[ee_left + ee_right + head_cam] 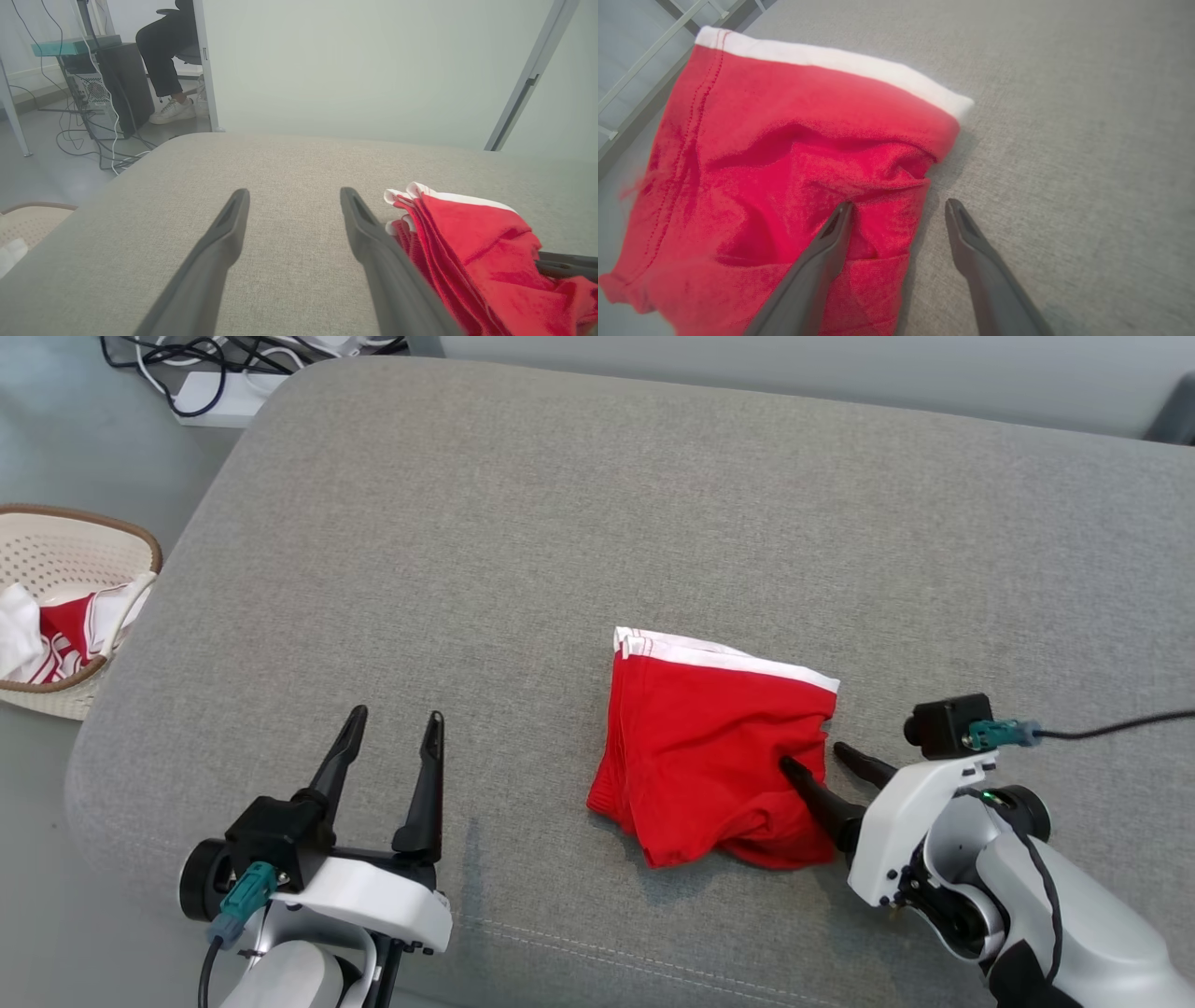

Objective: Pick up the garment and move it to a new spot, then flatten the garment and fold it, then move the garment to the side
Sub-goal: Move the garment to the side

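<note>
Two tools stood wide open and empty: the right tool (pixel 810 755) straddled the edge of the folded red shorts (pixel 709 728) lying on the grey cushion (pixel 560 523), the left tool (pixel 397 714) well apart. Closing there could pinch only the top layer and pull the fold apart.

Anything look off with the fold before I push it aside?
Yes: the red garment is not flat. Its near right corner is rumpled where the open right gripper straddles the edge, and the layers fan out along its left side.

An office: computer tower (pixel 93 93), tangled cables (pixel 96 151) (a seated person (pixel 159 56) beyond).
</note>
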Robot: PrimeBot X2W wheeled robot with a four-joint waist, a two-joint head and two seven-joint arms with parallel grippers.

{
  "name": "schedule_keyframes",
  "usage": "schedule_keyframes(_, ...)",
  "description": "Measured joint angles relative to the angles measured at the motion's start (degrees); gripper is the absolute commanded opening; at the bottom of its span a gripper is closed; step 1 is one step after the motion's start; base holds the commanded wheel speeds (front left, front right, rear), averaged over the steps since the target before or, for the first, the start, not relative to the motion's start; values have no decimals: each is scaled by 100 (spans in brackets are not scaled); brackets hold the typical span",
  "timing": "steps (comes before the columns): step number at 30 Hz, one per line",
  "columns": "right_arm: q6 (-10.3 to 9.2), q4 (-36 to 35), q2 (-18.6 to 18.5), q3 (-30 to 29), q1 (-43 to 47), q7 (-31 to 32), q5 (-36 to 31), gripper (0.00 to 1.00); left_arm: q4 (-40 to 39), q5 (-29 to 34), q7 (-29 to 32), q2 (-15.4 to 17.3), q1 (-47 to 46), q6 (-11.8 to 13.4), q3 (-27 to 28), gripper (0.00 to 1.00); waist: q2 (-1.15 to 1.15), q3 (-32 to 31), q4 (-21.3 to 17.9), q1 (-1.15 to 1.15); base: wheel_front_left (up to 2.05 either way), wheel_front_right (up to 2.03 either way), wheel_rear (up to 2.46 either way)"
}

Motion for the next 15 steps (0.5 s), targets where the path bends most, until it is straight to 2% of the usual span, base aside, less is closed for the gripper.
schedule_keyframes(1,0,4,-35,130,-77,108,168,100,13,10,0,-29,-1,-32,1,100,0,6,27,0,0,0,0)
schedule_keyframes(2,0,10,-69,254,-157,193,322,80,21,22,0,-47,-1,-37,2,100,0,10,50,0,0,0,0)
schedule_keyframes(4,0,0,-146,443,-297,333,630,0,63,41,0,-79,-3,-41,16,100,0,6,100,0,0,0,0)
schedule_keyframes(8,0,-159,-446,764,-654,427,979,0,105,96,0,-218,-5,-138,68,100,0,0,186,0,0,0,0)
schedule_keyframes(15,0,-1192,-1196,1555,-1607,525,950,0,133,222,0,-377,0,-240,275,100,0,-53,77,0,0,0,0)
